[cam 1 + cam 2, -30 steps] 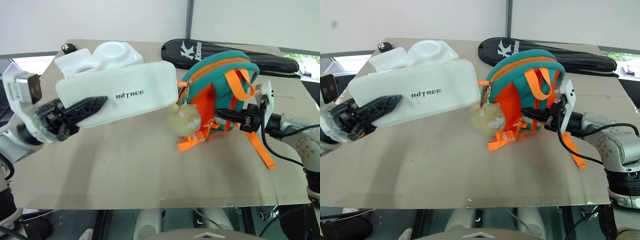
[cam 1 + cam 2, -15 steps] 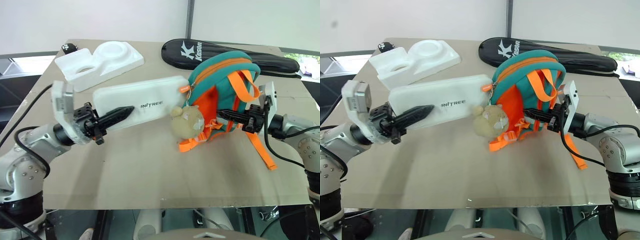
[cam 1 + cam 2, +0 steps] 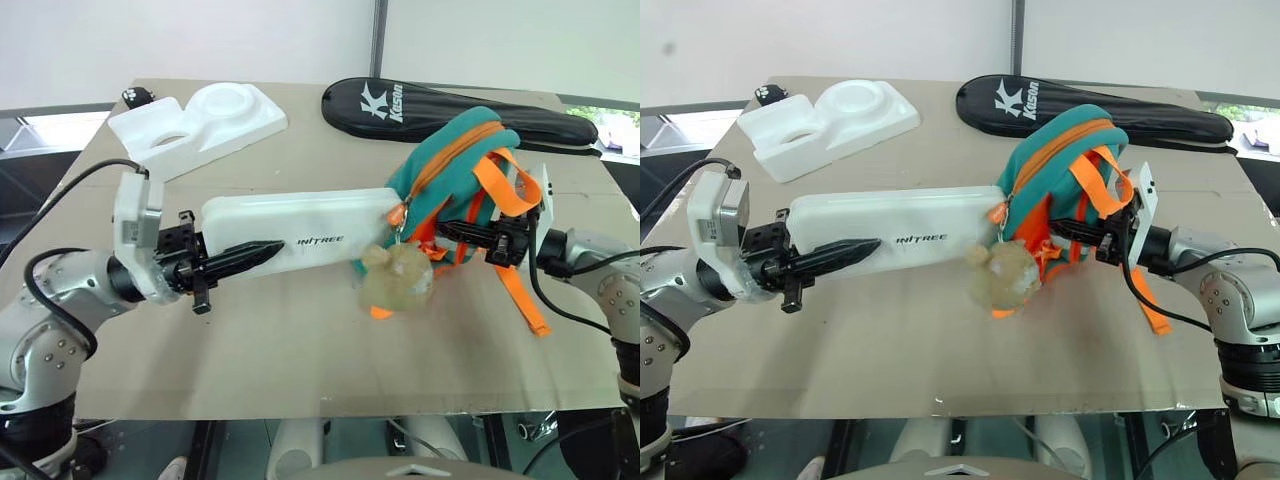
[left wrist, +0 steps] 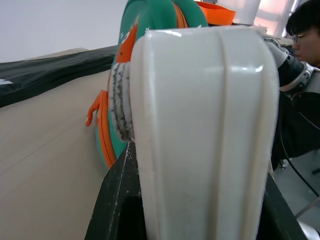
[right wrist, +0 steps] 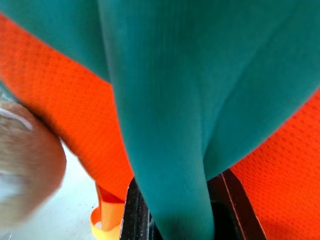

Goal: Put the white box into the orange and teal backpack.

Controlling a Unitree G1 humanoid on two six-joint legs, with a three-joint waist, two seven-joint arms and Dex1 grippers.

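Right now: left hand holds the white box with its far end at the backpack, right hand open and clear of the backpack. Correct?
Not quite. The right hand is not open and clear: it is shut on the orange and teal backpack, as the right eye view shows. The rest stands: the left hand holds the white box, its far end at the backpack.

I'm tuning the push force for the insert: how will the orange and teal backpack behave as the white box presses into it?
Probably floppy: the orange and teal backpack leans and sags where the white box meets it. It looks light and apt to slide or tip, which is likely why the right gripper pinches its fabric. The dangling plush toy will probably swing.
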